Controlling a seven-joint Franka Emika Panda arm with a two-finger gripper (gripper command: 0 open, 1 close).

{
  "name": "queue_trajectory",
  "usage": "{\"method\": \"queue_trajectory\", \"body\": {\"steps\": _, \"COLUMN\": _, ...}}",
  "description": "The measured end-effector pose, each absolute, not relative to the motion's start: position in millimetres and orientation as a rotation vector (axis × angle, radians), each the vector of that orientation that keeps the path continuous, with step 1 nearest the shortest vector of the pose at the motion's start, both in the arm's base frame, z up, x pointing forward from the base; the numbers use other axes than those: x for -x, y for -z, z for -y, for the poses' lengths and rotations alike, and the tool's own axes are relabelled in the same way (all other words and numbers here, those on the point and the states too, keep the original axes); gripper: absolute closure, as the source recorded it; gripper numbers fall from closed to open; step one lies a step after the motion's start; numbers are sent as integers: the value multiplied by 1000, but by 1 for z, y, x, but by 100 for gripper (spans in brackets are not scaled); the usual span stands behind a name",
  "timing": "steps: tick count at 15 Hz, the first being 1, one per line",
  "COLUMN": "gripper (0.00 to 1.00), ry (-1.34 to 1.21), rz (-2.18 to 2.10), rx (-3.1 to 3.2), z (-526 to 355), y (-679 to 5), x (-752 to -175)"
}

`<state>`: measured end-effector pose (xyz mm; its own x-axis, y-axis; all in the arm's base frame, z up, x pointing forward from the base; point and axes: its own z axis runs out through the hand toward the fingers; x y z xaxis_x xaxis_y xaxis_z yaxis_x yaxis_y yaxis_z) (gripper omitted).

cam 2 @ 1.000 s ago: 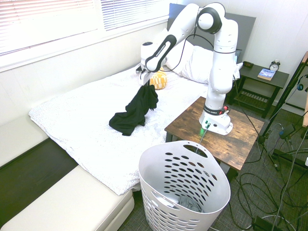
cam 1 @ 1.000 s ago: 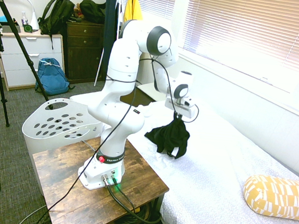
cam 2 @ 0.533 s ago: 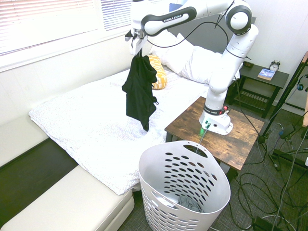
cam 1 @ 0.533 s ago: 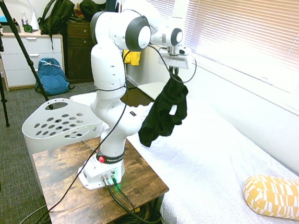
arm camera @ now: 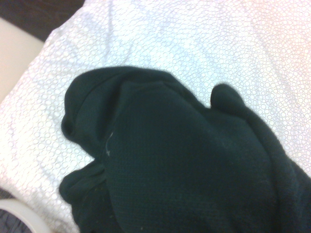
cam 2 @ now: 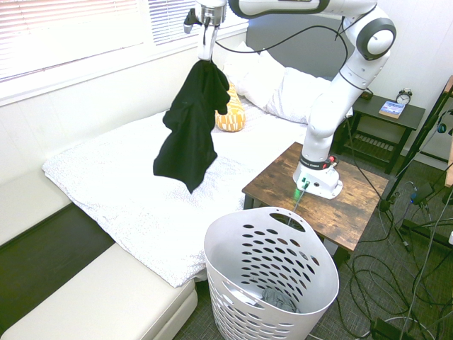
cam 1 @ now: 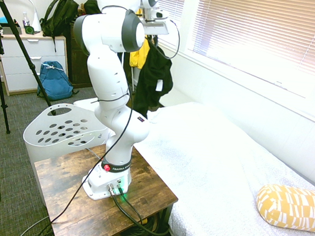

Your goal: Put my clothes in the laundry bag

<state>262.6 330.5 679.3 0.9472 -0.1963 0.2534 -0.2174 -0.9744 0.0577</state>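
— What's shifted?
— Higher since the last frame: your gripper (cam 2: 205, 58), jaws closed on the black garment (cam 2: 190, 127).
— Garment's position?
— Hanging above your bed (cam 2: 134, 177), outside the white basket (cam 2: 269, 276).

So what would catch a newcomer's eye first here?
Probably the black garment, hanging from the gripper above the white bed. Next, the big white basket with oval holes, beside the wooden table, with some grey cloth inside.
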Motion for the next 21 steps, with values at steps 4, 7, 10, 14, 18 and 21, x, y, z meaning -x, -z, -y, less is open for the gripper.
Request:
{"method": "queue_trajectory", "body": {"steps": 4, "gripper": 100, "ry": -390, "rz": 193, "rx": -3015, "z": -331, "y": -695, "x": -165}}
{"method": "queue_trajectory", "body": {"steps": 7, "gripper": 100, "ry": -422, "rz": 78, "rx": -2987, "z": -348, "y": -692, "x": -102}}
{"method": "queue_trajectory", "body": {"steps": 10, "gripper": 100, "ry": -368, "rz": -47, "rx": -2976, "z": -380, "y": -669, "x": -55}}
{"method": "queue_trajectory", "body": {"steps": 14, "gripper": 100, "ry": -174, "rz": -153, "rx": -2984, "z": -403, "y": -624, "x": -6}}
{"method": "queue_trajectory", "body": {"steps": 18, "gripper": 0, "ry": 4, "rz": -194, "rx": -2948, "z": -413, "y": -522, "x": 48}}
{"method": "queue_trajectory", "body": {"steps": 21, "gripper": 0, "ry": 42, "rz": -158, "rx": -2912, "z": -405, "y": -490, "x": 38}}
